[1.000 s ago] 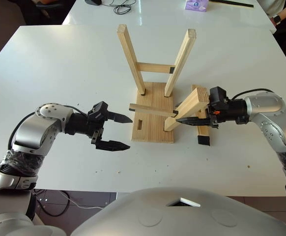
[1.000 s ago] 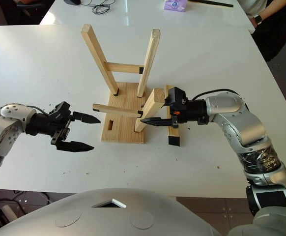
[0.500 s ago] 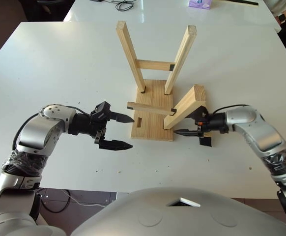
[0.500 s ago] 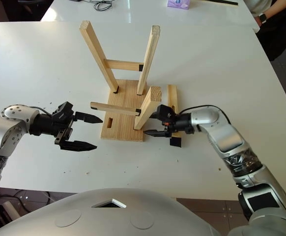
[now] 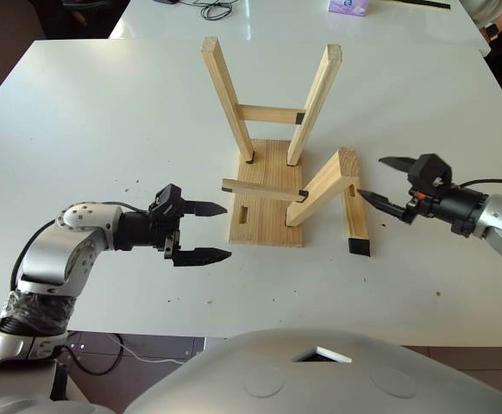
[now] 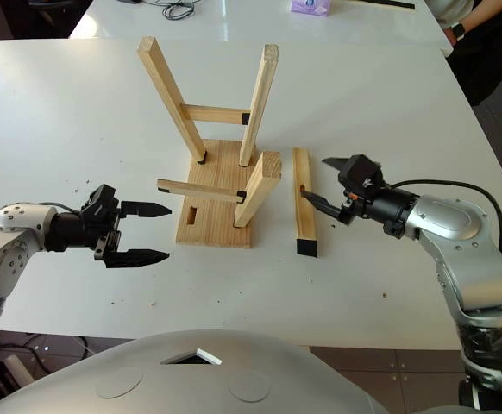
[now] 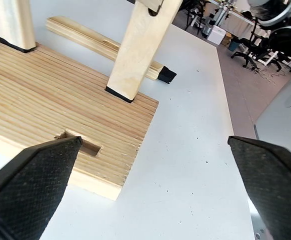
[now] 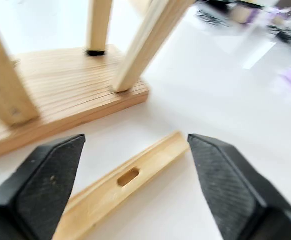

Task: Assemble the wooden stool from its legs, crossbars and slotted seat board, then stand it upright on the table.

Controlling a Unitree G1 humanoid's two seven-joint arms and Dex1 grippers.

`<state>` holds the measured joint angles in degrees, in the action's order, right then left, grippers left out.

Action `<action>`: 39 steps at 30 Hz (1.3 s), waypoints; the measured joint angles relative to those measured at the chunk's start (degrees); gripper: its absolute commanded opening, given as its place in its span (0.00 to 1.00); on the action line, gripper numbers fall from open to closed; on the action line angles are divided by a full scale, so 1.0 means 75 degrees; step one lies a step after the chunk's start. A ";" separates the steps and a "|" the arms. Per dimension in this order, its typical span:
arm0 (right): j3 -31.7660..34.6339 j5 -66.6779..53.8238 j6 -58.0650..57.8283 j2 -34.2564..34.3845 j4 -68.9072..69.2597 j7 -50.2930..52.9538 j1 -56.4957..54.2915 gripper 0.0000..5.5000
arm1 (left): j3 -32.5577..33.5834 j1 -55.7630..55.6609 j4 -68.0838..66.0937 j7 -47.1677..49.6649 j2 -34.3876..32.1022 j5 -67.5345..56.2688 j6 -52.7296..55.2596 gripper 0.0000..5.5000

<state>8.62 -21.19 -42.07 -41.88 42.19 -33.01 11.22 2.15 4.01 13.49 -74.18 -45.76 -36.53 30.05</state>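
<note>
- Two black two-fingered grippers sit low over the wide white table (image 5: pixel 104 112), one on each side of the part-built stool, neither one holding anything.
- The left gripper (image 5: pixel 225 230) has its fingers spread wide and pointing at the flat, pale wooden seat board (image 5: pixel 268 226), whose near left edge lies just ahead of the fingertips without touching them.
- An empty rectangular slot (image 7: pixel 80 145) in the board lies straight ahead of this gripper, near that edge.
- The right gripper (image 5: pixel 370 176) is also spread open, its fingertips aimed across at the stool.
- Just ahead of those tips, flat on the table and apart from them, lies a loose square wooden leg (image 5: pixel 355 220) with an oval hole in its side and a black cap on its near end; it runs alongside the board's right edge.
- Beyond the loose leg from the right gripper, a third leg (image 5: pixel 324 185) stands on the board's near right corner and slants up toward that gripper, with a thin second crossbar (image 5: pixel 260 190) jutting from it toward the left gripper's side.
- At the board's far end, two upright legs (image 5: pixel 227 99) stand joined by a short wooden crossbar (image 5: pixel 268 114).
</note>
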 measured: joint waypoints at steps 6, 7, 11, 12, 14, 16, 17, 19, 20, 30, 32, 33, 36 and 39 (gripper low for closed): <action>-0.0566 -0.0166 -0.2804 0.1881 0.1354 0.2279 0.0477 0.98 | 0.0446 0.0111 0.0195 0.0416 0.0122 -0.0159 0.0036 0.98; -0.0619 -0.0161 -0.3174 0.2146 0.1432 0.2583 0.0380 0.98 | 0.0443 0.0212 0.0264 0.0493 0.0177 -0.0164 0.0037 0.98; -0.0771 -0.0151 -0.3774 0.2467 0.1422 0.2958 0.0059 0.98 | 0.0436 0.0324 0.0381 0.0638 0.0253 -0.0163 0.0037 0.98; -0.0790 -0.0132 -0.3831 0.2555 0.1364 0.3037 0.0024 0.98 | 0.0431 0.0324 0.0423 0.0676 0.0274 -0.0164 0.0038 0.98; -0.0817 -0.0011 -0.3819 0.2609 0.1154 0.3181 0.0057 0.98 | 0.0416 0.0312 0.0460 0.0712 0.0308 -0.0165 0.0046 0.98; -0.0898 0.0294 -0.3634 0.2692 0.0766 0.3418 0.0282 0.98 | 0.0386 0.0290 0.0475 0.0713 0.0320 -0.0166 0.0051 0.98; -0.0929 0.0413 -0.3514 0.2728 0.0583 0.3492 0.0406 0.98 | 0.0386 0.0290 0.0481 0.0715 0.0320 -0.0166 0.0052 0.98; -0.1023 0.0606 -0.3261 0.2826 0.0297 0.3624 0.0674 0.98 | 0.0384 0.0271 0.0485 0.0714 0.0320 -0.0173 0.0061 0.98; -0.1110 0.0699 -0.3137 0.2867 0.0196 0.3652 0.0822 0.98 | 0.0384 0.0243 0.0485 0.0712 0.0318 -0.0197 0.0071 0.98; -0.1442 0.0958 -0.1982 0.3282 -0.0127 0.3713 0.1328 0.69 | 0.0435 -0.0134 0.0401 0.0767 0.0311 -0.0324 0.0149 0.98; -0.1443 0.1026 -0.1805 0.3298 -0.0205 0.3701 0.1349 0.63 | 0.0454 -0.0170 0.0288 0.0811 0.0314 -0.0324 0.0141 0.98; -0.1437 0.1040 -0.1708 0.3314 -0.0248 0.3699 0.1361 0.61 | 0.0456 -0.0181 0.0267 0.0825 0.0316 -0.0324 0.0129 0.98; -0.1368 0.1114 -0.1519 0.3396 -0.0366 0.3715 0.1370 0.53 | 0.0456 -0.0244 0.0214 0.0855 0.0326 -0.0321 0.0076 0.98; -0.1262 0.1170 -0.1364 0.3459 -0.0461 0.3749 0.1354 0.45 | 0.0468 -0.0376 0.0155 0.0911 0.0351 -0.0323 0.0067 0.98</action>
<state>-0.84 -12.41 -52.30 -15.94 38.74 -4.89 21.38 5.66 1.19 14.65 -67.35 -43.13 -38.96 30.55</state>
